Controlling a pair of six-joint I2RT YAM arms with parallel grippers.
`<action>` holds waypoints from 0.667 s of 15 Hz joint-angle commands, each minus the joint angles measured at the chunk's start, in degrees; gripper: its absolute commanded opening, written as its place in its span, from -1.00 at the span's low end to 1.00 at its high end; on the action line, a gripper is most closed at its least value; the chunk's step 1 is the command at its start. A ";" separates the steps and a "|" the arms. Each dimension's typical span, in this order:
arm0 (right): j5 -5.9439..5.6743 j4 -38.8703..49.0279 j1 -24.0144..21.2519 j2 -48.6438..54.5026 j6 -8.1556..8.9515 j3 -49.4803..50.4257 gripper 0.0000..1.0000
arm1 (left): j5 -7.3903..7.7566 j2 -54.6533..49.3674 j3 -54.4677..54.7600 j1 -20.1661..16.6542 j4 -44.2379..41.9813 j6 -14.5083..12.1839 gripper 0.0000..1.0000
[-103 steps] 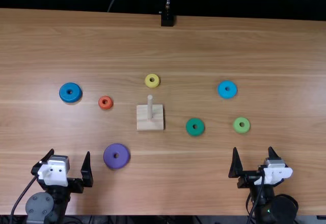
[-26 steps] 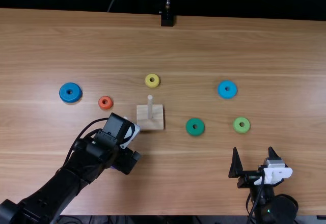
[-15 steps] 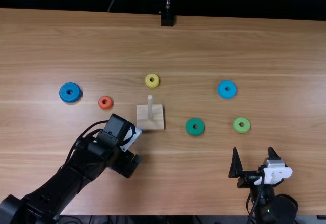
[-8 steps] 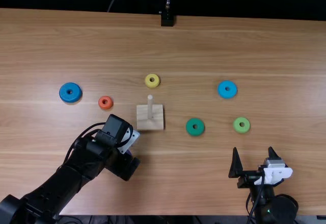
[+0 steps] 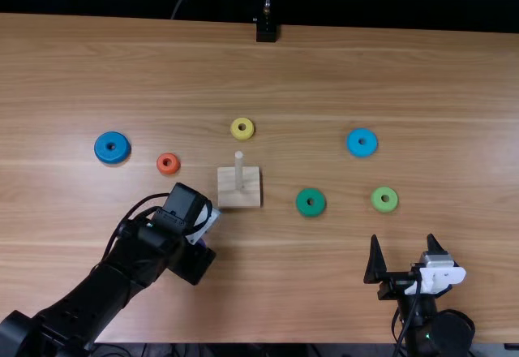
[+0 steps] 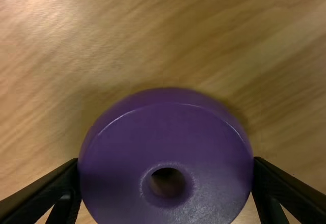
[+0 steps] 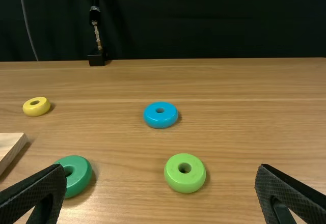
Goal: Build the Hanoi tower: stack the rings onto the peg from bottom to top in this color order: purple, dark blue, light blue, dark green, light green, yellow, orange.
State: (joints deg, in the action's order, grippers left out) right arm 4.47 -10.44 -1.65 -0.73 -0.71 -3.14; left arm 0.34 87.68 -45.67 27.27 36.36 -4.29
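Left hand (image 5: 193, 264) moved rightward, gripping purple ring (image 6: 127, 142); peg (image 5: 238, 174) points upward.

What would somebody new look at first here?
Probably the big purple ring, held by the left gripper in the left wrist view. Next might be the bare wooden peg standing near the top view's middle, or the bright yellow ring lying just beyond it.
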 commanded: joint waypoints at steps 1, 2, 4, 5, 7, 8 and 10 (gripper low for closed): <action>0.80 -4.71 -0.37 0.73 0.29 2.43 1.00 | -7.09 -0.32 -1.70 -0.81 2.45 -0.87 -1.00; 0.80 -4.71 -0.37 0.73 0.39 2.43 1.00 | -8.04 -1.28 -5.92 -0.99 6.78 -0.77 -1.00; 0.80 -4.71 -0.37 0.73 0.39 2.43 1.00 | -8.04 -3.04 -12.78 -1.34 15.53 -0.13 -1.00; 0.80 -4.71 -0.37 0.73 0.39 2.43 1.00 | -7.93 -3.04 -14.89 -1.87 18.06 0.08 -1.00; 0.80 -4.71 -0.37 0.73 0.39 2.43 1.00 | -7.51 -2.95 -20.95 -1.69 21.44 0.08 -1.00; 0.80 -4.71 -0.37 0.73 0.39 2.43 1.00 | -7.30 -2.69 -23.85 -1.69 22.60 0.29 -1.00; 0.80 -4.71 -0.37 0.73 0.39 2.43 1.00 | -7.19 -1.90 -31.06 -1.69 24.39 2.82 -1.00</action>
State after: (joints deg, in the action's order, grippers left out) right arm 4.47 -10.44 -1.67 -0.73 -0.73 -3.14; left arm -6.70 85.80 -73.93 26.15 60.99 -2.92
